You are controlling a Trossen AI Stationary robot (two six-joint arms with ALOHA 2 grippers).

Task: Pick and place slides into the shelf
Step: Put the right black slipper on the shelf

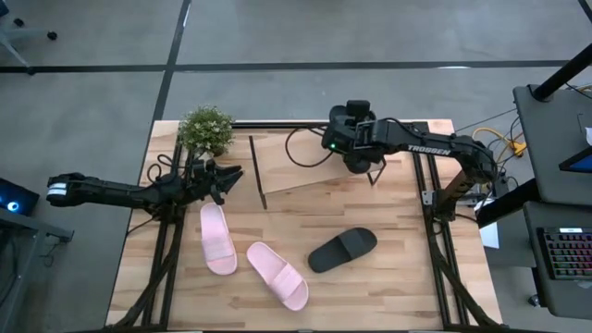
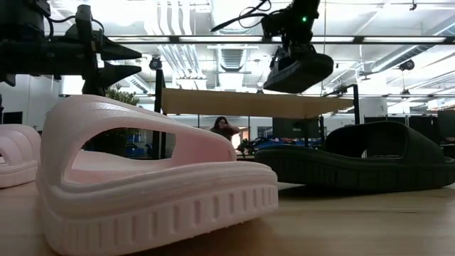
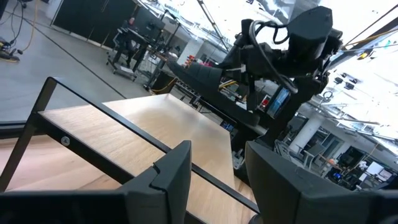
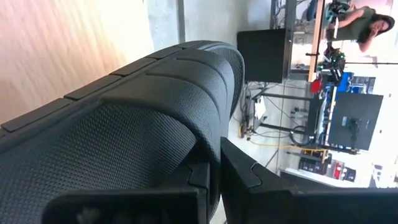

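The shelf [image 1: 310, 165], a slanted rectangular board of light wood on a thin black rod frame, stood at the far middle of the butcher-block tabletop [image 1: 370, 287]. The right gripper [image 1: 363, 157] hung over the shelf's right part, its fingers [image 4: 249, 171] pinched tight on a black slide [image 4: 124, 124] of matte moulded foam, whose sole showed a fine pebbled grain and broad ribs in the right wrist view. From table height that slide [image 2: 297, 71] hung just above the board's edge, not clearly touching it.

The left gripper [image 1: 225, 178] waited near the shelf's left end, its two dark fingers [image 3: 168, 177] partly apart and holding nothing.

On the tabletop lay the second black slide [image 1: 343, 250], smooth with a wide strap, towards the right. Two pale pink slides, rounded and thick-soled with ribbed side walls, lay left of it: one [image 1: 217, 238] lengthwise below the left gripper, the other [image 1: 277, 275] angled beside it, near the front edge. A small leafy green potted plant [image 1: 205, 129] stood at the far left corner, close to the left arm. A seated person [image 2: 225, 128] showed in the room beyond the table.
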